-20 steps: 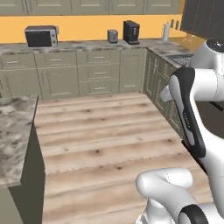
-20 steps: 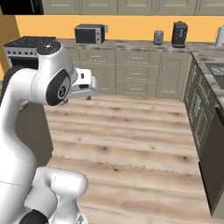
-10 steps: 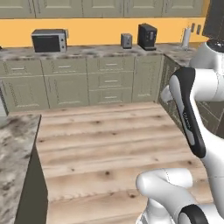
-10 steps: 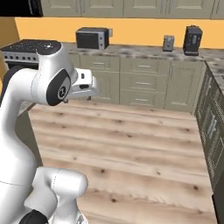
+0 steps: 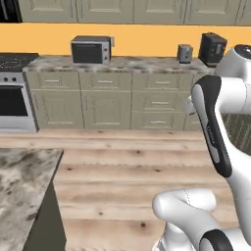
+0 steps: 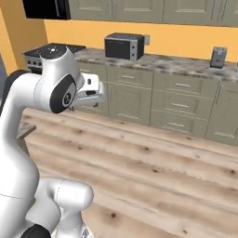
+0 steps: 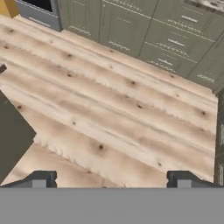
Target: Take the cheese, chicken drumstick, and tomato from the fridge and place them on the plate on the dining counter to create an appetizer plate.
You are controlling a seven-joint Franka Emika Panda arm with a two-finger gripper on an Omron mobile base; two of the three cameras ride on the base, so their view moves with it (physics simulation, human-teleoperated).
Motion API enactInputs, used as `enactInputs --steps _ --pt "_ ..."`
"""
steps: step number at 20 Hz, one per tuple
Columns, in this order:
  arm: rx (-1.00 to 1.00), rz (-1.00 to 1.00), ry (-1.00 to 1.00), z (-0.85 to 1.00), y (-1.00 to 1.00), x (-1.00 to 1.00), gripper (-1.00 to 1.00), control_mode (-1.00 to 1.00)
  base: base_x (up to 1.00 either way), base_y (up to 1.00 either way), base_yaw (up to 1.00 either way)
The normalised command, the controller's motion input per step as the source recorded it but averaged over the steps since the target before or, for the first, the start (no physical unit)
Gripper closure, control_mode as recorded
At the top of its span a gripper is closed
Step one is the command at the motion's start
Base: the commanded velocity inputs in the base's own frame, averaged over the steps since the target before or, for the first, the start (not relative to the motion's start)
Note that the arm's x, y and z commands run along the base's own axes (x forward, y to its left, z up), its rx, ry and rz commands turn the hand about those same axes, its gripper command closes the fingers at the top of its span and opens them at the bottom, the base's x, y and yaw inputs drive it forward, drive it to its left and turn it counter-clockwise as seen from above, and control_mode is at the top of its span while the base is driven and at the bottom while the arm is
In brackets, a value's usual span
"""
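While the gripper (image 7: 109,179) hangs empty over bare wood floor (image 7: 113,113), jaws wide apart, the search for the fridge looks unfinished; next, drive on until it appears. None of the 3 foods is visible.

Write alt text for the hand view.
Two dark fingers stand wide apart with nothing between them, over a pale wood plank floor. Grey-green cabinets line the far edge, and a dark block juts in at the left.
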Motion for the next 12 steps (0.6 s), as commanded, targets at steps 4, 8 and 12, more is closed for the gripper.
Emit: enactInputs --steps 4,8,12 --pt "0.00 0.00 0.00 0.00 0.00 0.00 -1.00 1.00 1.00 -0.23 0.33" --pt "0.00 0.00 0.00 0.00 0.00 0.00 -1.00 1.00 1.00 -0.40 0.26" --pt "0.00 0.00 0.00 0.00 0.00 0.00 -1.00 1.00 1.00 -0.29 0.28"
